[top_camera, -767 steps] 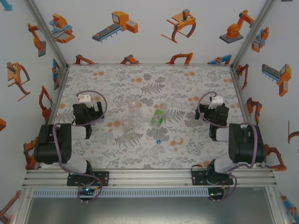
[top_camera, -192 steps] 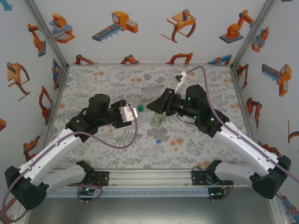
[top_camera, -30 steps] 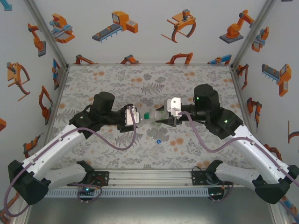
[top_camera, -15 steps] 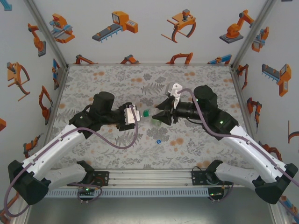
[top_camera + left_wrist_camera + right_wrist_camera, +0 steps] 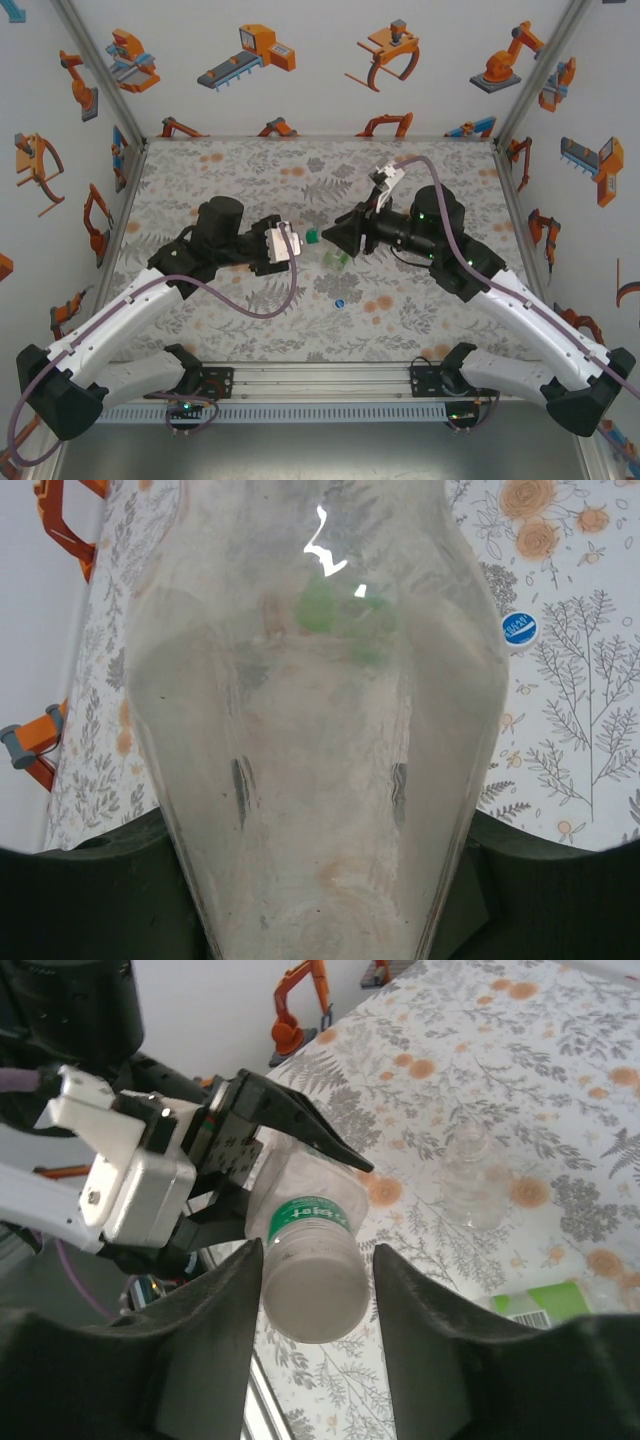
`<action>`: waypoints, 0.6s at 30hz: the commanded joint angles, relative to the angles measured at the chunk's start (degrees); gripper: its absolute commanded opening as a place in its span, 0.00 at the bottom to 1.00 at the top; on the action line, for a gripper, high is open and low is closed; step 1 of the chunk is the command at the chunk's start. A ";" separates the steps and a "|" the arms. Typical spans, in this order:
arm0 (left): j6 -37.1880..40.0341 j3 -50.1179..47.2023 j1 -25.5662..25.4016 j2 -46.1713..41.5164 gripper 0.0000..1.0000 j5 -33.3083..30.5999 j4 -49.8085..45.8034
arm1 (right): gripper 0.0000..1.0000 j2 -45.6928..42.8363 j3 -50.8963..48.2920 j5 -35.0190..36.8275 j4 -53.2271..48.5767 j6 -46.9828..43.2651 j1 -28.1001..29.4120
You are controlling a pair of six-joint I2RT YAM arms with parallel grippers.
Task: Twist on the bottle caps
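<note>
My left gripper (image 5: pixel 292 243) is shut on a colourless bottle (image 5: pixel 310 780), held level over the table's middle with its neck toward the right arm. A pale cap with a green band (image 5: pixel 305 1278) sits on that neck, also seen as a green spot, the cap (image 5: pixel 311 236). My right gripper (image 5: pixel 318 1260) is open astride the cap, its right finger clear of it. From above, the right gripper (image 5: pixel 329 236) sits just right of the cap. A green bottle (image 5: pixel 337 258) lies below them. A second colourless bottle (image 5: pixel 470 1175) rests on the table.
A blue cap (image 5: pixel 340 303) lies loose on the flowered table (image 5: pixel 250 170) in front of the green bottle, and this blue cap (image 5: pixel 519 627) appears again beside the held bottle. White walls with orange robot pictures close in the left, back and right sides.
The right gripper's fingers have parted from the cap and its wrist has rolled, swinging the wrist camera up and back. The left gripper still holds the bottle, nudged slightly farther back.
</note>
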 commanded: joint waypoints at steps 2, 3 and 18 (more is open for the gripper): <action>-1.20 0.17 -0.21 -1.25 0.00 -0.48 2.76 | 0.59 0.74 1.15 6.44 -1.39 10.76 -0.22; -1.36 0.19 -0.14 -1.16 0.00 -0.77 3.01 | 0.61 1.04 1.24 6.93 -1.77 12.80 -0.18; -2.86 1.24 -0.19 0.49 0.00 -6.15 2.89 | 0.67 8.50 3.68 5.19 -1.11 30.22 -0.18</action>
